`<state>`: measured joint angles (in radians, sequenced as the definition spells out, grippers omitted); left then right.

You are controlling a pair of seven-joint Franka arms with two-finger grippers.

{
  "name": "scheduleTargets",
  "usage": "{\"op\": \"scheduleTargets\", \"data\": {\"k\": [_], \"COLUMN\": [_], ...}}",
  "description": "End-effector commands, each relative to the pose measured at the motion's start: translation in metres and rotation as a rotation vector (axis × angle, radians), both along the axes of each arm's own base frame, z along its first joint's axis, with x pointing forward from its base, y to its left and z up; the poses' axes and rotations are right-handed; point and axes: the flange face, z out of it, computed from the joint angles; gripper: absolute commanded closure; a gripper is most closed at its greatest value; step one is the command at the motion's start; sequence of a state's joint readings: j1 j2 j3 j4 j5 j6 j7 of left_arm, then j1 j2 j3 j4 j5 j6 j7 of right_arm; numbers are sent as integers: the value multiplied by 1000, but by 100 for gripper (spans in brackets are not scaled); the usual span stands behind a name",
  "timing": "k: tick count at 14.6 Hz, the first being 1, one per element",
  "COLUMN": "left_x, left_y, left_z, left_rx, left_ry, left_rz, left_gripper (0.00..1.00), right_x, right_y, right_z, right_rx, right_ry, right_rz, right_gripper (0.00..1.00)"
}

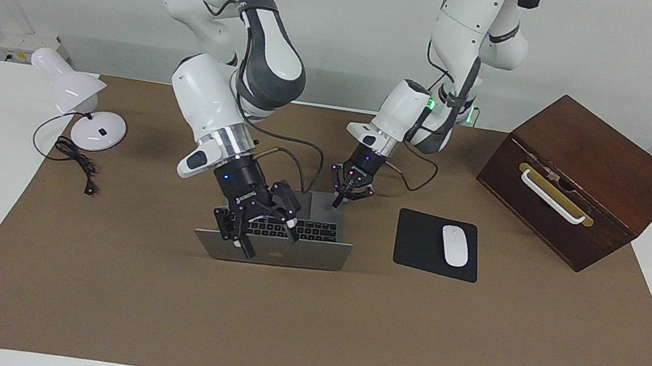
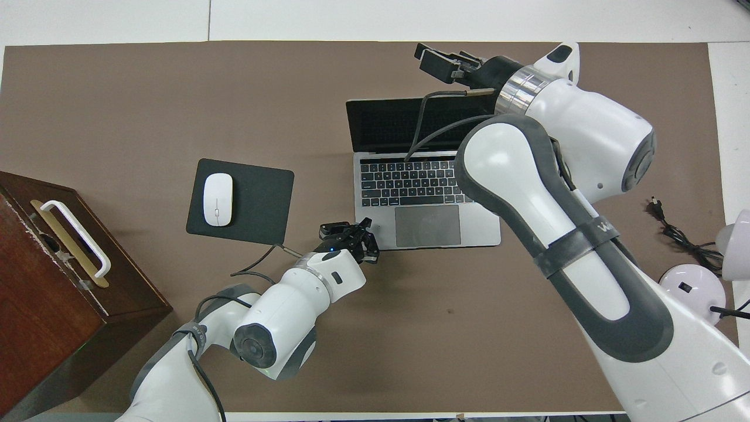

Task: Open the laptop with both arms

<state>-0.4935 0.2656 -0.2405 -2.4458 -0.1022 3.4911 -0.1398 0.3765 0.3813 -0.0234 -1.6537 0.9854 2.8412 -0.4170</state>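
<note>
Brown paper covers the table (image 1: 303,334) in the facing view. One laptop (image 1: 302,254) stands open at its middle, lid back toward the camera. The right gripper (image 1: 250,233) is at the lid's top edge, hiding some keys; it is apart. The left gripper (image 1: 337,201), pressed together, touches the base's corner at the laptop's 1 o'clock. One mouse (image 1: 454,245) lies on one mouse pad (image 1: 419,249) at 3 o'clock, one wooden box (image 1: 586,170) at 2, one lamp (image 1: 66,81) at 10.

From overhead, the laptop (image 2: 428,225) shows its keys and trackpad; the right arm (image 2: 527,193) covers its 3 o'clock edge. The right gripper (image 2: 448,58) is over the screen's top edge, and the left gripper (image 2: 366,231) is at the base's 7 o'clock corner. The mouse pad (image 2: 258,199) lies at 9, the box (image 2: 35,293) at 8, the lamp (image 2: 691,287) at 4.
</note>
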Motion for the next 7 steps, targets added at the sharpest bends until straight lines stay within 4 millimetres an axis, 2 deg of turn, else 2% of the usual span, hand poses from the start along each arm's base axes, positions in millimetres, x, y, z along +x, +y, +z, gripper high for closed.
{"op": "scheduleTargets", "data": {"k": [1,3,6,7], "left_x": [-1,1,7,9], "left_y": [-1,-2,-4,-7], "left_z": [17,30,58,73], "left_rx": [-4,-2,44,52], "left_ry": [21,64,127,152], "left_rz": [21,45,49,54], "left_gripper": [100,100,100,100], "right_x": [15,20,20,19], "right_y": [-12,-18,-53,-69], "right_z": [35,57,85,92], "right_rx": [-81,-153,-245,-272], "right_ry": [75,132,250,300], "right_rz": [34,46,111,126], "right_gripper": [0,0,0,0]}}
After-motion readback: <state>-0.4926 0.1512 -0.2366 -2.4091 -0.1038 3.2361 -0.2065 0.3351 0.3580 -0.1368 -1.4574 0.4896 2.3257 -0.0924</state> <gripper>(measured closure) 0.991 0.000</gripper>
